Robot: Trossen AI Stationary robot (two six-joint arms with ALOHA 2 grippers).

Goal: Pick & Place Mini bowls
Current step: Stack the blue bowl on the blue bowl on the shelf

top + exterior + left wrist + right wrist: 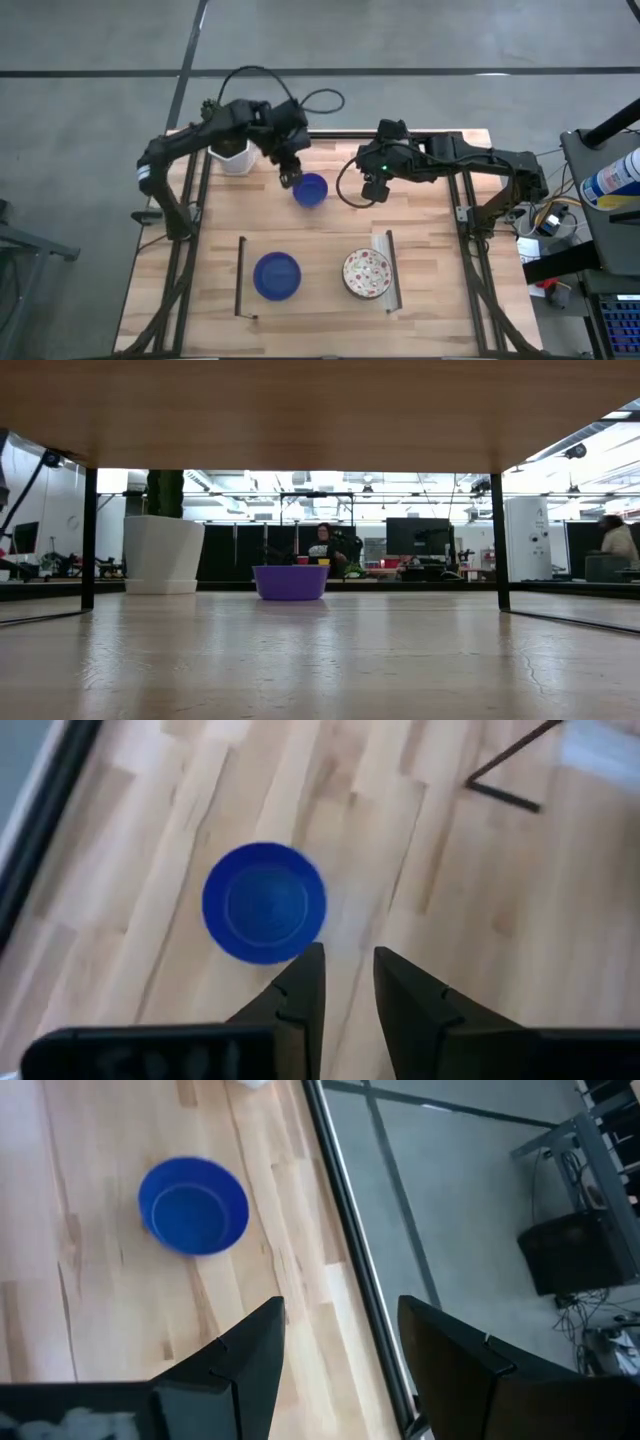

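One blue mini bowl (311, 190) (291, 582) sits upright on its base at the table's far middle. My left gripper (290, 180) (348, 960) hovers just to its far left, open by a narrow gap, with the bowl (265, 902) beside its fingertips. My right gripper (375, 190) (340, 1315) hangs to the bowl's right, part open, and sees the bowl (193, 1205) ahead. A second blue bowl (277, 275) and a white bowl with red speckles (367, 273) rest near the front edge. Neither gripper shows in the low view.
A white pot (235, 158) (160, 555) stands at the far left, close behind my left arm. Two thin black legs hold up a wooden shelf, flanking the two front bowls. The table's far edge rail (340, 1200) runs near my right gripper.
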